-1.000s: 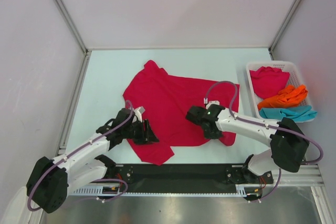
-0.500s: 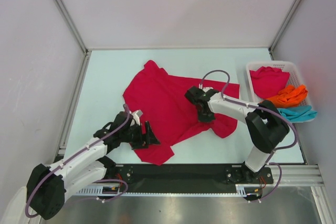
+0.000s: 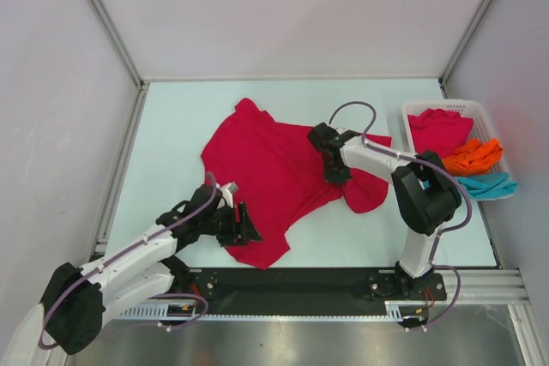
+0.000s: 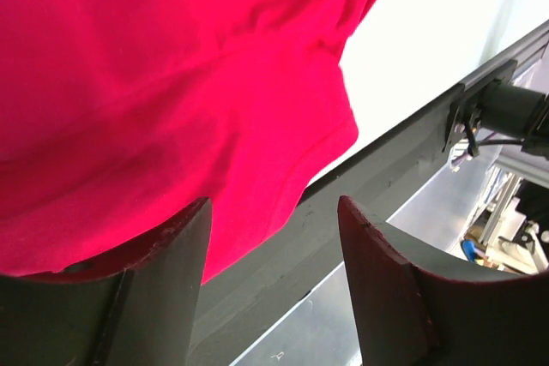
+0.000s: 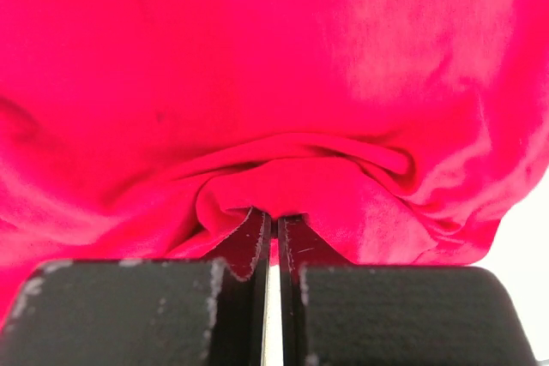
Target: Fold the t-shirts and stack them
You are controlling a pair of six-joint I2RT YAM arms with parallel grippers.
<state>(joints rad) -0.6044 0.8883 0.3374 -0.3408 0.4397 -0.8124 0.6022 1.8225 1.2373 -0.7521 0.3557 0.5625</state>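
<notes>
Pale flat table (image 3: 171, 126): fills the middle of the top view and carries everything.

Crimson red cloth t-shirt (image 3: 266, 169): lies centre frame, spread open but not flat. Its long axis looks to run roughly up and down the frame, from a lobe at upper centre-left to a pointed corner at lower centre, near the black rail. The right side is bunched and rucked. It is not folded yet, so you are early in the task.

White slatted plastic basket (image 3: 446, 105): sits at the right edge, only a narrow gap from the spread shirt. It holds a crumpled red shirt (image 3: 437, 130), a bright orange shirt (image 3: 470, 157) and a teal blue shirt (image 3: 480, 184), all of them waiting.

Right pincer (image 3: 336, 176): sits on the shirt's right-hand bunch, just right of centre. Its wrist view shows it closed (image 5: 273, 216) on a small pinched ridge of red cloth (image 5: 257, 57).

Left pincer (image 3: 249, 229): sits at lower centre-left, at the left edge of the shirt's near corner. Its wrist view shows the jaws apart (image 4: 273, 212), with rail and metal showing through the gap and nothing clamped. Red cloth (image 4: 171, 83) fills the upper left of that view. The hem lies just past the fingertips and overlaps the left finger. I cannot tell whether it touches.

What the next move turns on: the near corner lies just beyond and to the right of your left pincer, and your left arm is much the nearer one. As I read it, you need to get the hem between those jaws before closing. Your right hold on the bunch may drag the cloth away from them.
</notes>
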